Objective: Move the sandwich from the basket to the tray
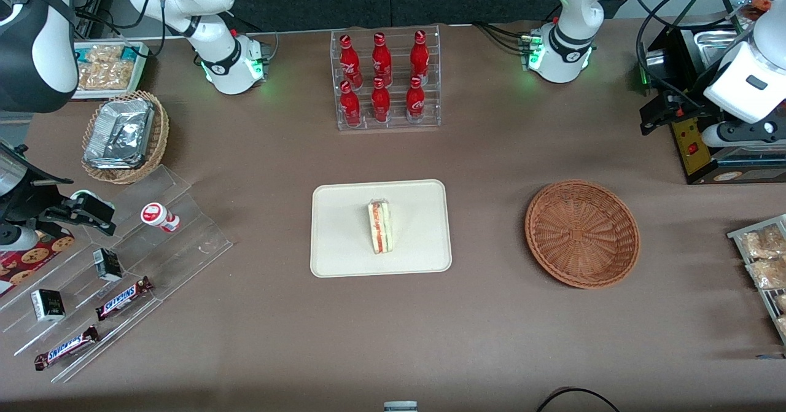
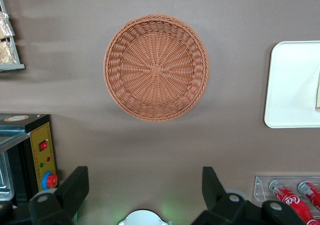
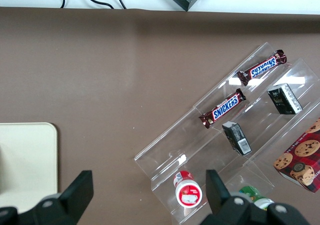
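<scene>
Gripper [image 2: 142,195]: fingers spread apart, nothing between them, held high over bare brown table [image 1: 491,172] at the working arm's end.
Basket [image 2: 156,67]: directly under the gripper's view, bowl vacant, rim clear of neighbours on every side.
Tray [image 1: 344,215]: well apart from the gripper, toward the parked arm, open cloth between it and the basket.
Sandwich [image 1: 380,226]: lying mid-tray, clear of all four rims.
Bottle rack [image 1: 387,80]: farther from the front camera than the tray.
</scene>
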